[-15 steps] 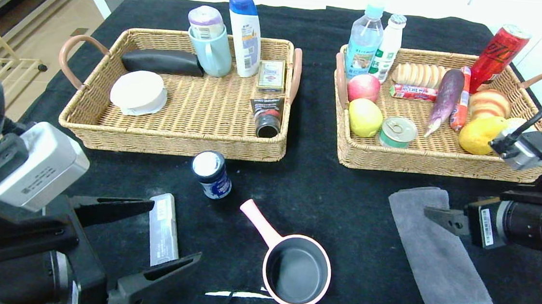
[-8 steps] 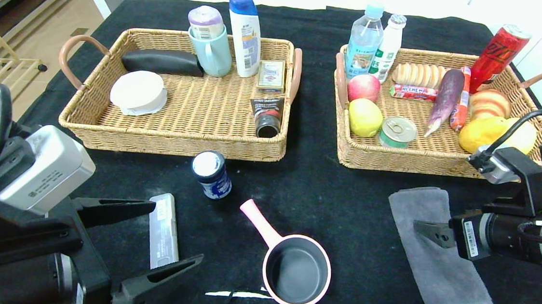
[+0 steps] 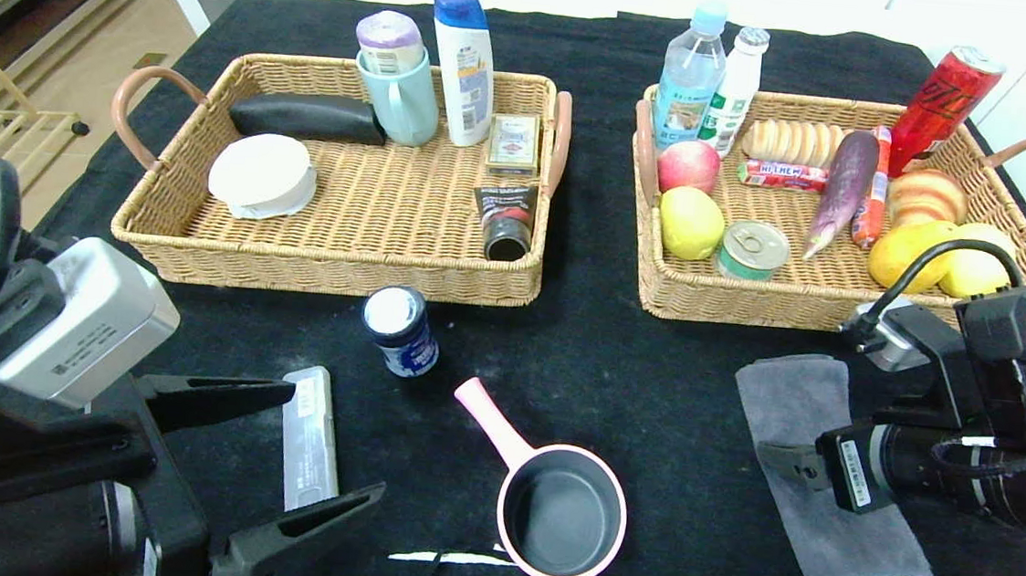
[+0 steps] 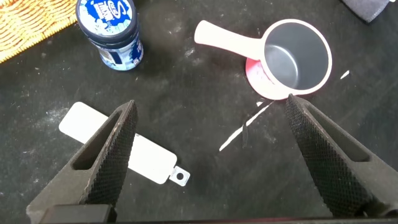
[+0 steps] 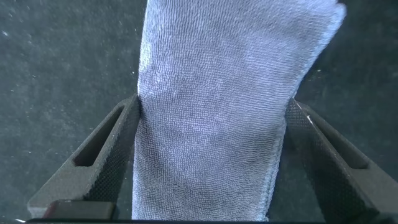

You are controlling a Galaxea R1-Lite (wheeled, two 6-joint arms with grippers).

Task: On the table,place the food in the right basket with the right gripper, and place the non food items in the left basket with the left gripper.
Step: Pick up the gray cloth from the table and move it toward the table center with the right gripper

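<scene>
A dark blue jar [image 3: 400, 329] [image 4: 112, 31] with a white cap stands on the black table [image 3: 616, 369] in front of the left basket [image 3: 332, 265]. The green-labelled tin [image 3: 752, 249] lies in the right basket [image 3: 795, 310]. My left gripper [image 3: 334, 441] [image 4: 210, 106] hangs open at the near left, its jaws either side of the grey slim case [image 3: 311, 437] [image 4: 152, 162]. The pink saucepan [image 3: 559, 511] [image 4: 292, 59] sits near the front centre. My right gripper [image 3: 770, 455] [image 5: 212, 104] is open just above the grey folded cloth [image 3: 850, 543] [image 5: 211, 74], jaws straddling its width.
The left basket holds a shampoo bottle [image 3: 463, 64], a mug [image 3: 400, 96], a black pouch [image 3: 307, 116], a white round lid [image 3: 263, 175] and a tube [image 3: 506, 219]. Fruit, bottles and a red can [image 3: 945, 98] fill the right basket. A white strip [image 3: 446, 557] lies at the front edge.
The right arm has swung back from the right basket, towards me and leftward, down over the cloth. The left arm and the objects have stayed put.
</scene>
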